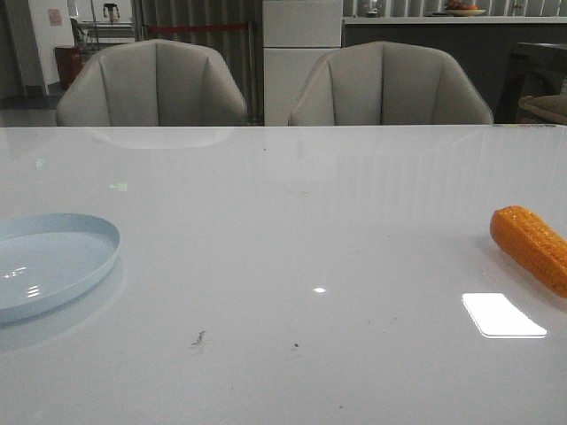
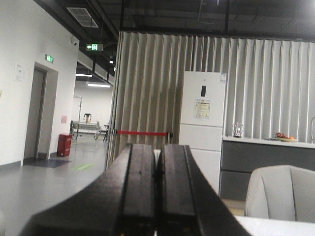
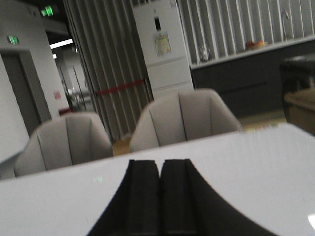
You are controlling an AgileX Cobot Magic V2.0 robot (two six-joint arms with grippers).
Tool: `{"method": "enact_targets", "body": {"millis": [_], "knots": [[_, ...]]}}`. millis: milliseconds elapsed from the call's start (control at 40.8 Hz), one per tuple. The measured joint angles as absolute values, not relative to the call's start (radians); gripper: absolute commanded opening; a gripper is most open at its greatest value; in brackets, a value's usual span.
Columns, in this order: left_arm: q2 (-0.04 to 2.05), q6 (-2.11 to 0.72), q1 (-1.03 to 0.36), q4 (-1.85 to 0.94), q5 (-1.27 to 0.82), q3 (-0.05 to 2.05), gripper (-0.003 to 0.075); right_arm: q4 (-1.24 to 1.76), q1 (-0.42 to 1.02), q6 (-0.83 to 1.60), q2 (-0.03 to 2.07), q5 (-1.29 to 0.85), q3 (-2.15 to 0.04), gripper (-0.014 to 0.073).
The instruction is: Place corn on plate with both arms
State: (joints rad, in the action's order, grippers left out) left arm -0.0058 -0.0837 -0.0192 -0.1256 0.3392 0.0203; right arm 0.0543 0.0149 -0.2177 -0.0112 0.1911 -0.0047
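The orange corn [image 1: 534,249] lies on the white table at the right edge of the front view, partly cut off by the frame. The pale blue plate [image 1: 84,232] sits at the left edge, empty. Neither arm shows in the front view. My left gripper [image 2: 157,152] is shut and empty, pointing level out over the room. My right gripper [image 3: 160,167] is shut and empty, pointing over the table toward the chairs. Corn and plate are out of both wrist views.
The white glossy table [image 1: 292,221] spans the front view. Two beige chairs [image 1: 151,84] [image 1: 390,86] stand behind its far edge. A white fridge [image 2: 203,123] and a dark counter stand further back.
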Motion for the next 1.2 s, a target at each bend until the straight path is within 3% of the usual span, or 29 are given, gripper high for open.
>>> {"method": "enact_targets", "body": {"millis": [294,663,1080,1202], "knots": [[0.032,-0.084,-0.019,-0.019,0.178,0.297,0.0097,0.064,0.015,-0.225,0.056,0.190,-0.322,0.0069],[0.332,-0.084,-0.019,-0.008,-0.021,0.634,0.0099,0.064,0.015,-0.225,0.413,-0.119,-0.690,0.0071],[0.690,-0.084,-0.019,-0.012,-0.159,0.649,0.0102,0.064,0.015,-0.227,0.755,-0.176,-0.725,0.0071],[0.750,-0.084,-0.019,-0.039,-0.159,0.649,0.0156,0.064,0.015,-0.227,0.805,-0.191,-0.725,0.0136]]}}
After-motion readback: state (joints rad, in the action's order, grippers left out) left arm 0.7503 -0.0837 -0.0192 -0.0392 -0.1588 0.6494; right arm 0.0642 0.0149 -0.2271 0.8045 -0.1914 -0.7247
